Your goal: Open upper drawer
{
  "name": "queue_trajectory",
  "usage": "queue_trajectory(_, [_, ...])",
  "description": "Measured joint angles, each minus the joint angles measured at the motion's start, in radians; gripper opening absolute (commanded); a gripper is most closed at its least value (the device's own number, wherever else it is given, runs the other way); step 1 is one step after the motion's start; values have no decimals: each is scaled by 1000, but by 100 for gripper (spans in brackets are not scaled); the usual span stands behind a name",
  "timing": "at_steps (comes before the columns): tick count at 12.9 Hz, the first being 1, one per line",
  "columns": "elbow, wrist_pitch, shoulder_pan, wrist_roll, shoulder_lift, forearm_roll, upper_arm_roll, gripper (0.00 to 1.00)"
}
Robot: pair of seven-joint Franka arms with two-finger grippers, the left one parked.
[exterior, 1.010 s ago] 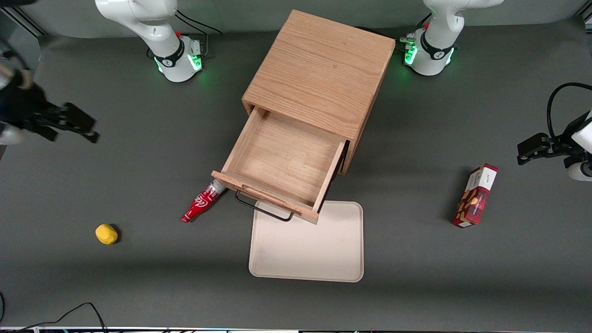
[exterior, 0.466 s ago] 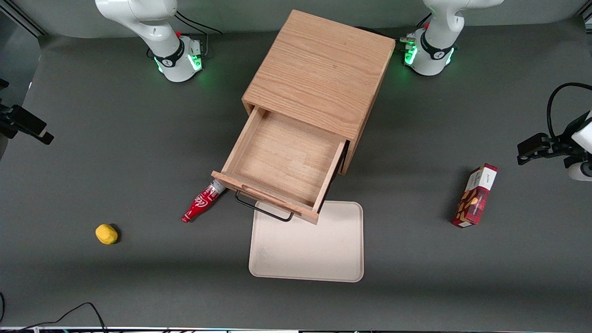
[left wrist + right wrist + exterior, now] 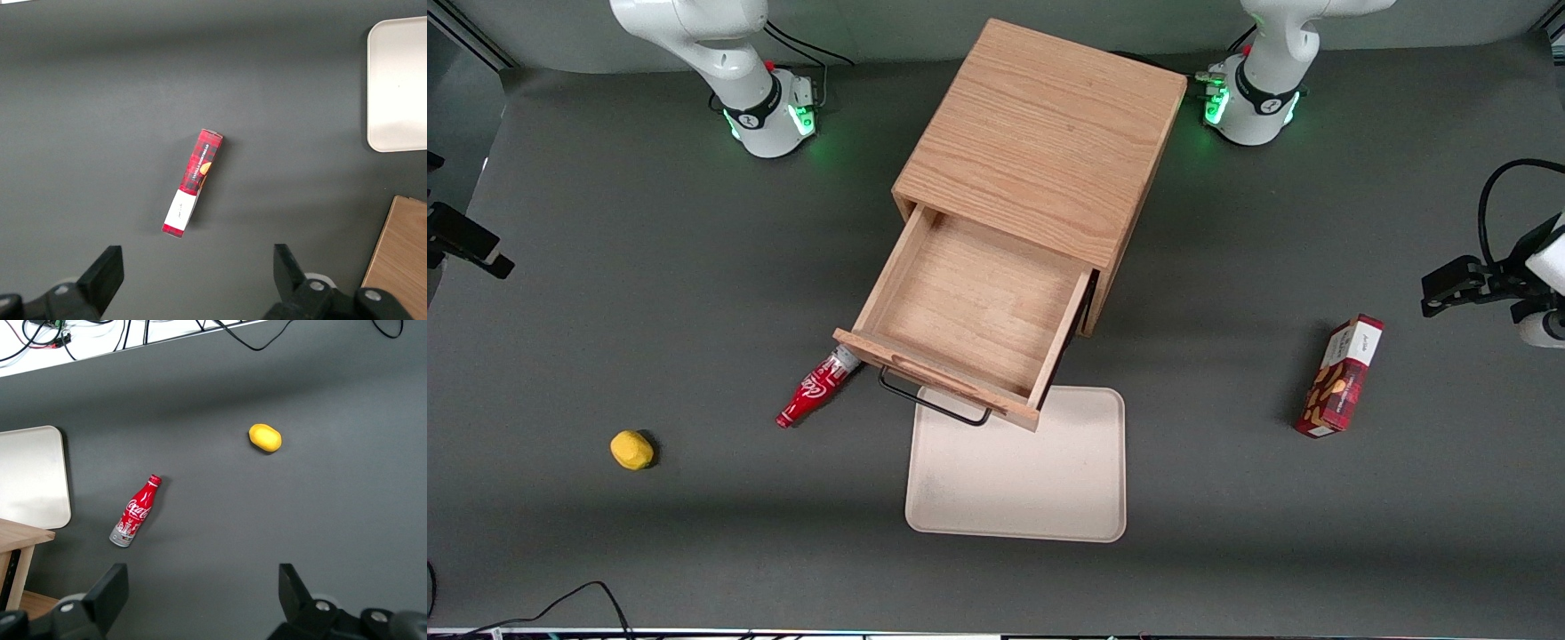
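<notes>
Currently the desk (image 3: 694,551) carries the wooden cabinet (image 3: 1040,133) at its middle. Upper drawer (image 3: 969,307) pulled fully out toward the front camera, interior bare, black wire handle (image 3: 934,404) overhanging the cream tray (image 3: 1018,484). Biscuit box (image 3: 1340,375) lies toward the parked arm's end. Red cola bottle (image 3: 811,394) lies on its side, its base just beside the drawer front's corner. Yellow lemon (image 3: 631,450) toward the working arm's end. Claw (image 3: 203,593) released, fingers spread, holding nothing, high above the desk, well apart from the drawer.
</notes>
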Motion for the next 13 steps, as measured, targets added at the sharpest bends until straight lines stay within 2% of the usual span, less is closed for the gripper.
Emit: queue_trajectory(13, [31, 2, 7, -7, 22, 0, 14, 100])
